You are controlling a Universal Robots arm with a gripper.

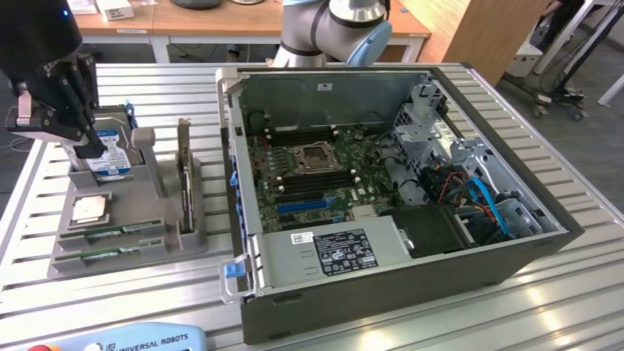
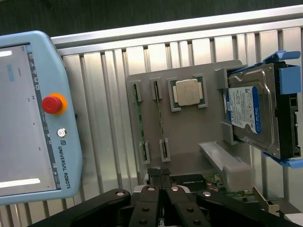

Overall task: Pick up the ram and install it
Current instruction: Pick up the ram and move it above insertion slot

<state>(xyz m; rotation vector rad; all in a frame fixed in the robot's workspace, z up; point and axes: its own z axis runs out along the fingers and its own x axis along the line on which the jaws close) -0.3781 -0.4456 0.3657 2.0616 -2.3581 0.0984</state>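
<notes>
**Black two-fingered tool [image 1: 90,145] clenched and empty beside the parts holder; ram not yet picked up.**
The long, thin green ram stick [image 1: 109,232] stands on edge in a slot of the grey plastic holder [image 1: 156,183] on the ribbed metal worktop [image 1: 146,292], probably so its top edge can be pinched. The open grey computer case [image 1: 390,285] lies on its side, with the green motherboard [image 1: 322,183] facing up for access.

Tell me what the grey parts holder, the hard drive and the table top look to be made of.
Parts holder: matte grey plastic, likely; even dull colour, no glint.
Hard drive: bare silvery metal casing with a glossy blue-and-white label, in a blue plastic-looking bracket.
Table top: probably aluminium; pale ribbed slats catching the light.
</notes>
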